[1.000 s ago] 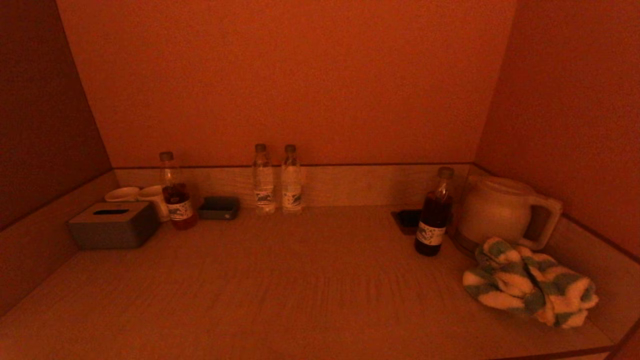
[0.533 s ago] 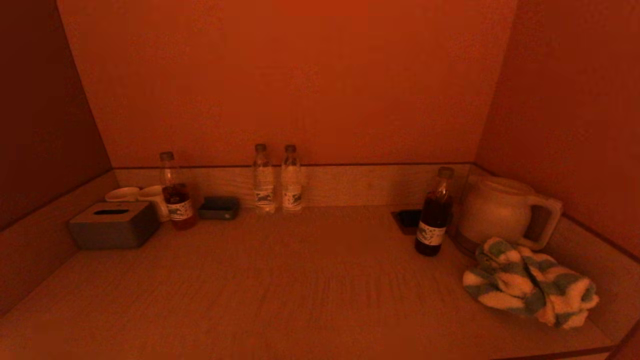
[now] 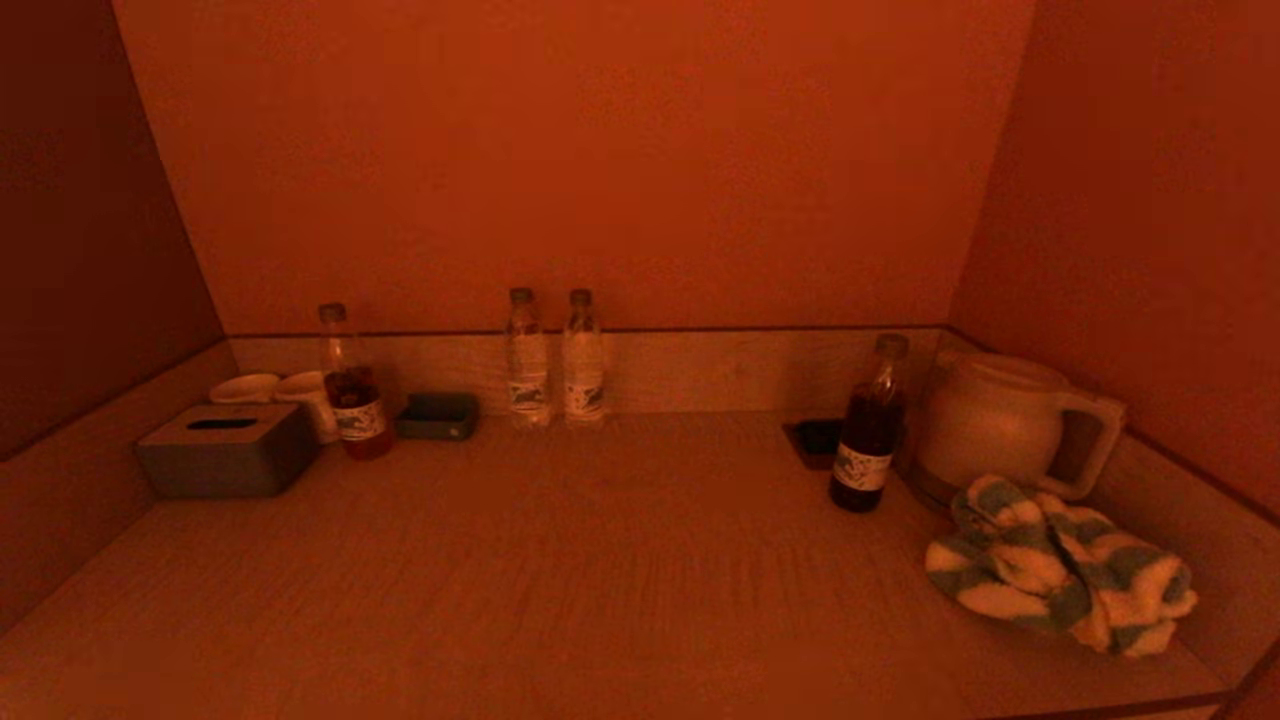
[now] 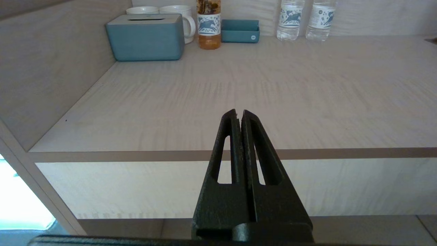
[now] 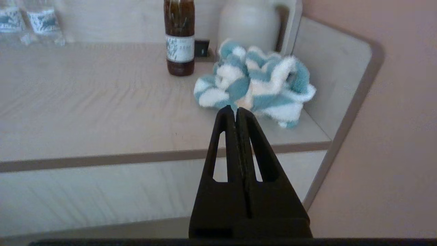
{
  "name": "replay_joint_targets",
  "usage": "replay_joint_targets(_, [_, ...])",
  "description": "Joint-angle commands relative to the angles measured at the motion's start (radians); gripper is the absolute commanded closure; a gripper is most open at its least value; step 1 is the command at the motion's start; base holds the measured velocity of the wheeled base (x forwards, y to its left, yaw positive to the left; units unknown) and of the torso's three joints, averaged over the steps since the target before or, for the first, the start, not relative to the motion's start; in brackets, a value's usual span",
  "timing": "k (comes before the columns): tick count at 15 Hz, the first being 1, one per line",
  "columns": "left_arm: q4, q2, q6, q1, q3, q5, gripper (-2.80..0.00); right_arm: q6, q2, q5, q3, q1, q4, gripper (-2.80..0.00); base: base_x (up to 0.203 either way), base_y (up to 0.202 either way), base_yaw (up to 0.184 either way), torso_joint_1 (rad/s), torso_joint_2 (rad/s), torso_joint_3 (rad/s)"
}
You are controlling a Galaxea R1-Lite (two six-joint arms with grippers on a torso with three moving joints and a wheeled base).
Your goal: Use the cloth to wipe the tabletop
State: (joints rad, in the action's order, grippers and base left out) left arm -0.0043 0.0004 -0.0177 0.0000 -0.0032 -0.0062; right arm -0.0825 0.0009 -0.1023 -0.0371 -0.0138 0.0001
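Note:
A crumpled teal-and-white striped cloth (image 3: 1062, 564) lies on the light wood tabletop (image 3: 600, 560) at the front right, just in front of the kettle; it also shows in the right wrist view (image 5: 256, 80). My right gripper (image 5: 236, 110) is shut and empty, in front of the table's front edge, short of the cloth. My left gripper (image 4: 238, 112) is shut and empty, in front of the front edge toward the left. Neither gripper shows in the head view.
A white kettle (image 3: 1000, 420) and a dark drink bottle (image 3: 866, 430) stand behind the cloth. Two water bottles (image 3: 553, 360) stand at the back wall. A tissue box (image 3: 226, 450), cups (image 3: 280, 390), another bottle (image 3: 350, 385) and a small tray (image 3: 438, 415) are back left. Walls enclose three sides.

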Motion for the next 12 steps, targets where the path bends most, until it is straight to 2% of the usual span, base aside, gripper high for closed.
replay_joint_targets(1, [0.000, 0.000, -0.001, 0.000, -0.001, 0.000, 0.00, -0.017, -0.001, 0.022, 0.016, 0.000, -0.074, 0.00, 0.000, 0.000, 0.000, 0.000, 0.00, 0.000])
replay_joint_targets(7, [0.000, 0.000, -0.001, 0.000, 0.000, 0.000, 0.00, -0.019, -0.001, 0.099, 0.037, 0.000, -0.060, 0.00, 0.000, 0.000, 0.000, 0.000, 0.00, 0.000])
replay_joint_targets(11, [0.000, 0.000, -0.001, 0.000, 0.000, 0.000, 0.00, -0.018, -0.001, 0.103, 0.037, 0.000, -0.047, 0.00, 0.000, 0.000, 0.000, 0.000, 0.00, 0.000])
replay_joint_targets(12, [0.000, 0.000, -0.001, -0.002, 0.000, 0.000, 0.00, -0.013, -0.001, 0.113, 0.037, 0.000, 0.004, 0.00, 0.000, 0.000, 0.000, 0.000, 0.00, 0.000])
